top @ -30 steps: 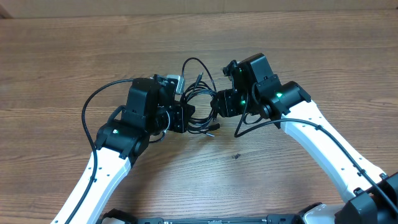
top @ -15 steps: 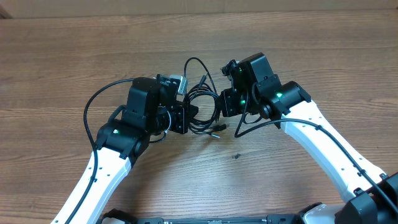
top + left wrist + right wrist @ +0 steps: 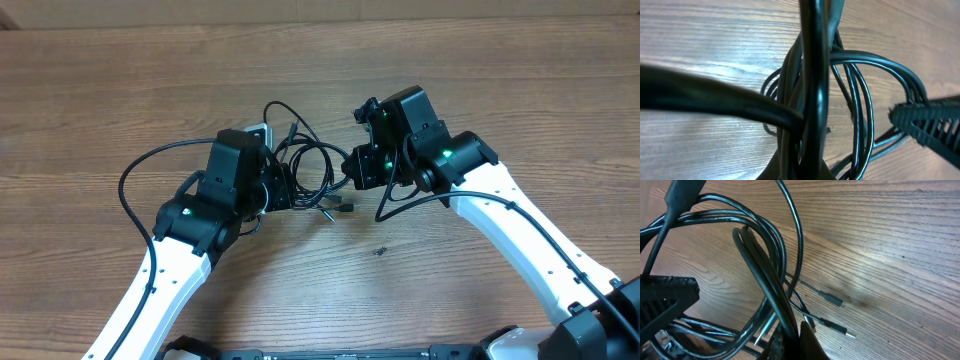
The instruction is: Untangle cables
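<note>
Cables (image 3: 765, 265) dragged left, left end effector (image 3: 282, 188) gripping

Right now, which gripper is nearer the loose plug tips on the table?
Right. The right gripper is just beyond the plug tips; the left gripper is farther off, to their left.

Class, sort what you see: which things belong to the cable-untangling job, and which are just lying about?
Belongs: cables; left fingers and right fingers, both shut on them.
Lying about: small dark speck on the wooden table.
</note>
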Robot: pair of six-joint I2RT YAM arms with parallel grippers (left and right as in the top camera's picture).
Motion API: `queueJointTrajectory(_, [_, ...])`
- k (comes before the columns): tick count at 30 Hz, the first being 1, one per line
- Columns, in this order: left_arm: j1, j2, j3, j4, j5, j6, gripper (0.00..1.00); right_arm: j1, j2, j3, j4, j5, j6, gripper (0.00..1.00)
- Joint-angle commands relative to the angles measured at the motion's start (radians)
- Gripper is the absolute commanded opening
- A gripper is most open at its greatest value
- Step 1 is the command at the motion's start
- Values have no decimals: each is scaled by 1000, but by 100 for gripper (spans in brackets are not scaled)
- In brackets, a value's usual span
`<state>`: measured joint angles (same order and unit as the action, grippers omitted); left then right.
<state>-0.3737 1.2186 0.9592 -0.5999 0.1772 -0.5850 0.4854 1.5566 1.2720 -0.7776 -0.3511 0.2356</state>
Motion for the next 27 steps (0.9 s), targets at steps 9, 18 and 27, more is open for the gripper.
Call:
queueJointTrajectory(9, [6,-3,20,-70,-222,-537,4,-10,-23,21,1,36,105,4])
queueJointTrajectory(18, [6,-3,20,-84,-201,-924,4,-10,-23,21,2,36,516,4])
queueJointTrajectory(27, [6,-3,20,-159,-189,-1099,4,-10,-23,21,4,63,898,4])
